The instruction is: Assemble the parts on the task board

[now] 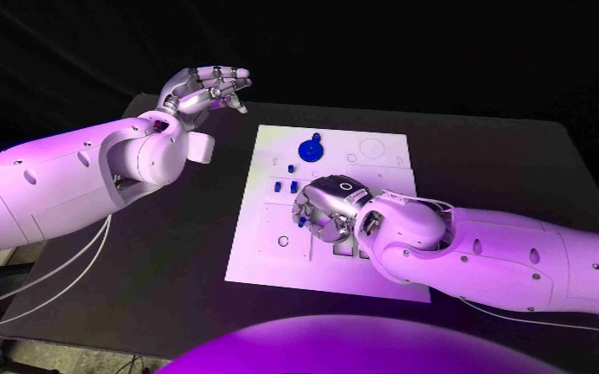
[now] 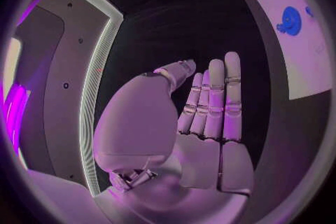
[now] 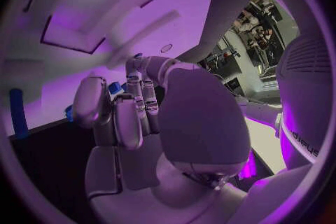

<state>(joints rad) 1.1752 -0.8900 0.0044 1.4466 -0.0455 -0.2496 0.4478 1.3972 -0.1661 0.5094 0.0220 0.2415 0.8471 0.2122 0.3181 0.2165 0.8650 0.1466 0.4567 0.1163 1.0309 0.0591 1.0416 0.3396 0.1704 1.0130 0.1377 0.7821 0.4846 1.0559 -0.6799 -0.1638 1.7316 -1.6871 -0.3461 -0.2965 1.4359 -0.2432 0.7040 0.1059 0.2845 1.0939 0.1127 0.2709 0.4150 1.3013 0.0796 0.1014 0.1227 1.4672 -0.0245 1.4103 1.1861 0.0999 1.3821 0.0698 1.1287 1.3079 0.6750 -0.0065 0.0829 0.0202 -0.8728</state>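
White task board (image 1: 327,261) mid-table (image 1: 499,157)

The robot's silver many-fingered left hand (image 2: 199,123) rises from the bottom of the circle and takes up the middle. Its fingers (image 2: 231,95) stand straight and close side by side, the thumb leaning toward them from the left, and nothing lies in the palm. At the upper right of the frame runs the flat white task board (image 2: 297,56), its edges bent, lying on the black table (image 2: 175,28). A round blue part (image 2: 290,20) sits on the board near the upper right rim.
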